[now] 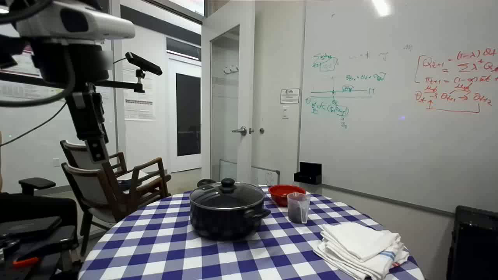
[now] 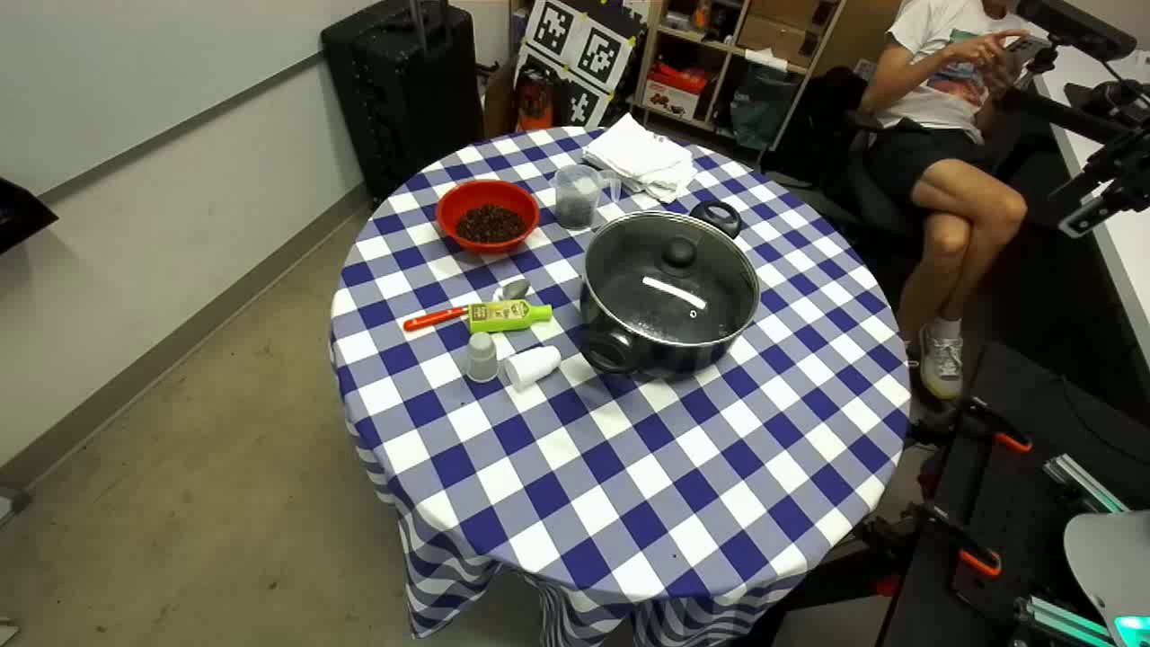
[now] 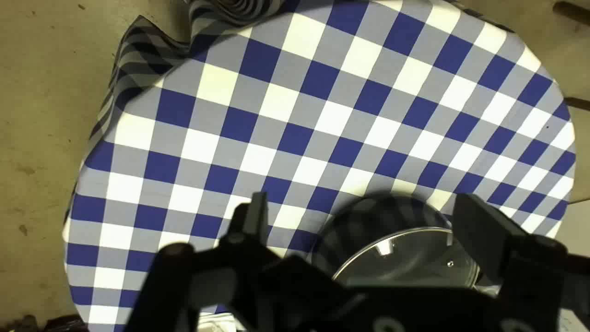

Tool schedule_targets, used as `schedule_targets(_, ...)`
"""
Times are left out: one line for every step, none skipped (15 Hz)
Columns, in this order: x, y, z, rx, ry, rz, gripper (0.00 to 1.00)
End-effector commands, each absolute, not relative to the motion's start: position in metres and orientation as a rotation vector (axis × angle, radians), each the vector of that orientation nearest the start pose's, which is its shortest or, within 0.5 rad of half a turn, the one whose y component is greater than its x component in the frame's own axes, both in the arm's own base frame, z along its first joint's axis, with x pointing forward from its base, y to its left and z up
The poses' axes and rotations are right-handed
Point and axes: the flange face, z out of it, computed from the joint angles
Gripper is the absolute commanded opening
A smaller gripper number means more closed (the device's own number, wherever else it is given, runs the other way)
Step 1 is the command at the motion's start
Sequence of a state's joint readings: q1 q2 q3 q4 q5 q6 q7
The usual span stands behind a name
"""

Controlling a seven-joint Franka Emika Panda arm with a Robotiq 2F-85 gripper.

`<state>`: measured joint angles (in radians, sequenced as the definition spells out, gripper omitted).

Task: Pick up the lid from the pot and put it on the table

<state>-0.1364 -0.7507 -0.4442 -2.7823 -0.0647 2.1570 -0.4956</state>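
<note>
In an exterior view the camera looks low across the round blue-and-white checked-cloth table (image 1: 155,249) toward a white writing board (image 1: 373,151), in an exterior view down from higher toward a black upright suitcase (image 2: 409,108), in the wrist view down from overhead (all share the table).

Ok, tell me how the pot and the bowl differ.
The pot is black; the bowl is red. The pot is wider than the bowl. The pot wears its lid; the bowl is uncovered, showing dark bits inside. Both are round and stand on the table.
</note>
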Motion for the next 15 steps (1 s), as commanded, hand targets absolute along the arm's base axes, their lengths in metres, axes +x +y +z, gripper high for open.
schedule_targets(0.283, -0.172, 0.407, -2.949, -0.07, -0.264, 1.0)
schedule_targets(0.291, -0.169, 0.406, -2.961, -0.078, -0.263, 1.0)
schedule_targets(0.298, -0.166, 0.406, -2.973, -0.096, -0.265, 1.0)
schedule_targets(0.308, -0.159, 0.407, -2.988, -0.127, -0.27, 1.0)
schedule_targets(0.317, -0.153, 0.408, -3.007, -0.163, -0.284, 1.0)
schedule_targets(0.331, -0.142, 0.409, -3.027, -0.211, -0.301, 1.0)
schedule_targets(0.347, -0.131, 0.41, -3.039, -0.259, -0.32, 1.0)
schedule_targets(0.36, -0.121, 0.409, -3.055, -0.298, -0.339, 1.0)
schedule_targets(0.376, -0.11, 0.408, -3.069, -0.338, -0.354, 1.0)
schedule_targets(0.394, -0.099, 0.404, -3.089, -0.357, -0.371, 1.0)
schedule_targets(0.408, -0.091, 0.403, -3.099, -0.369, -0.386, 1.0)
schedule_targets(0.423, -0.081, 0.4, -3.103, -0.383, -0.383, 1.0)
schedule_targets(0.437, -0.073, 0.398, -3.108, -0.398, -0.386, 1.0)
schedule_targets(0.452, -0.064, 0.393, -3.112, -0.419, -0.386, 1.0)
schedule_targets(0.467, -0.058, 0.389, -3.114, -0.432, -0.387, 1.0)
